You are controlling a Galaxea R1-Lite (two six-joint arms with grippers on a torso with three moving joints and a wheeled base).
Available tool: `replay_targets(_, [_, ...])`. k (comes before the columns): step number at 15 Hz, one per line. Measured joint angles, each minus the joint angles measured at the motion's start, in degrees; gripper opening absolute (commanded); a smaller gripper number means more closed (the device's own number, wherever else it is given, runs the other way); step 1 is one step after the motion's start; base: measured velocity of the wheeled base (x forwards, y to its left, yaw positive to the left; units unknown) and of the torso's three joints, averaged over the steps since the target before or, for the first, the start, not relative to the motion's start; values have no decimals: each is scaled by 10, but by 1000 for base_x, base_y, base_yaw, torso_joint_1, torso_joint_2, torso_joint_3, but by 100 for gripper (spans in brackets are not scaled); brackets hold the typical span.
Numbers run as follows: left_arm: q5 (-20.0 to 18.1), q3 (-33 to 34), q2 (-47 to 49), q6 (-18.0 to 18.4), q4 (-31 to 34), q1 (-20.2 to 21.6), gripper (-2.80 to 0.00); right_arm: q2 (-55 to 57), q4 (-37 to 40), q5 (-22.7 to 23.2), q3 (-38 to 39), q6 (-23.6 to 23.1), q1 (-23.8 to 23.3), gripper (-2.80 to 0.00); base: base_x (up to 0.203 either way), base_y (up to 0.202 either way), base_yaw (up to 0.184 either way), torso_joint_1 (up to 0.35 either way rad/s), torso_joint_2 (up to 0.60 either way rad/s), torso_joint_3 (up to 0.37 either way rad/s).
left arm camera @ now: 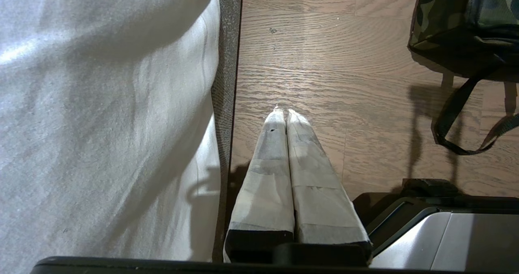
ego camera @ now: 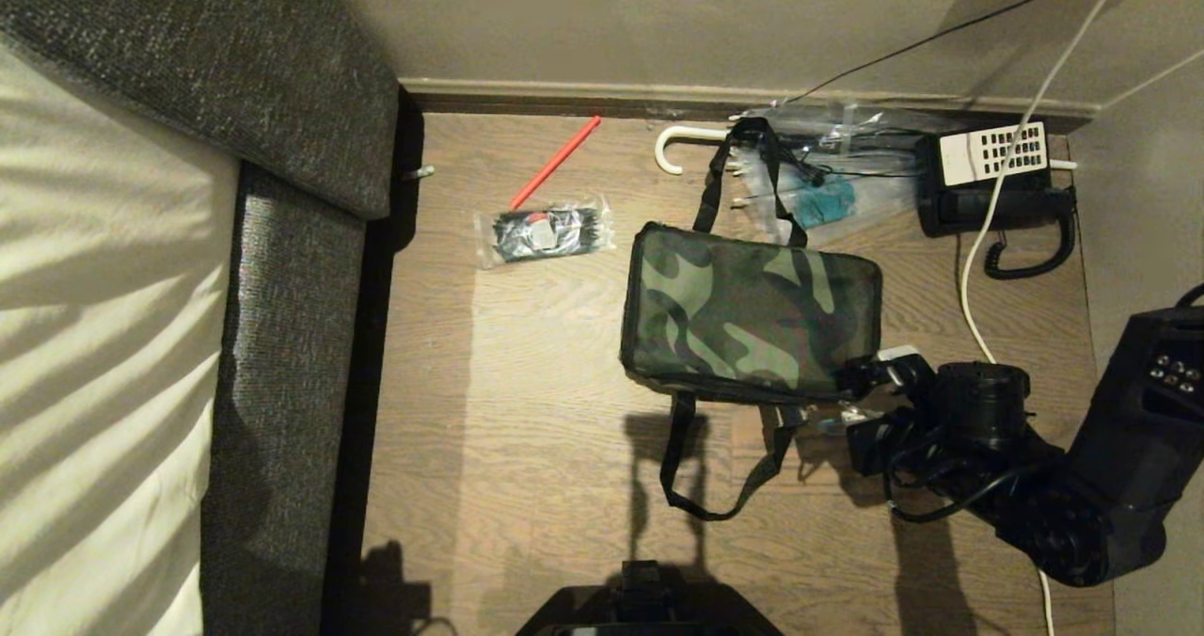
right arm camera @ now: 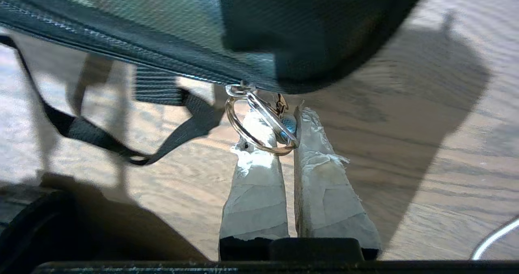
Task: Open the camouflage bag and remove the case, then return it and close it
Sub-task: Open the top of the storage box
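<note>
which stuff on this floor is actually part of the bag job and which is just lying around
Part of the job:
- green camouflage fabric bag, closed
- metal ring zipper pull at its corner
- right pincer, shut on that ring

Just lying about:
- clear plastic packet of black items
- red stick
- black telephone with white keypad
- white curved handle
- left pincer, shut, parked beside the bed

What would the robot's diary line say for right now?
right gripper: shut on zipper ring at camouflage bag near corner | bag: closed, on wooden floor | left gripper: shut, parked beside bed
</note>
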Motion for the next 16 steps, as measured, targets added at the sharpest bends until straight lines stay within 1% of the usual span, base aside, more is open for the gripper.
replay_targets(2, [0,0,0,0,0,0,-280,-3,0,2,-1,-18,-17,-280,0,0,0,0,0,0])
replay_targets(4, [0,0,0,0,0,0,-280,-5,3,25,2,-29,-34,-280,0,0,0,0,0,0])
replay_targets(8, [0,0,0,0,1,0,-280,-5,7,30,-3,-44,-59,-280,0,0,0,0,0,0])
replay_targets(11, [0,0,0,0,0,0,-280,-1,4,32,-20,-47,-77,-280,0,0,0,0,0,0])
replay_targets(16, [0,0,0,0,0,0,-280,2,3,30,-37,-43,-81,-280,0,0,0,0,0,0])
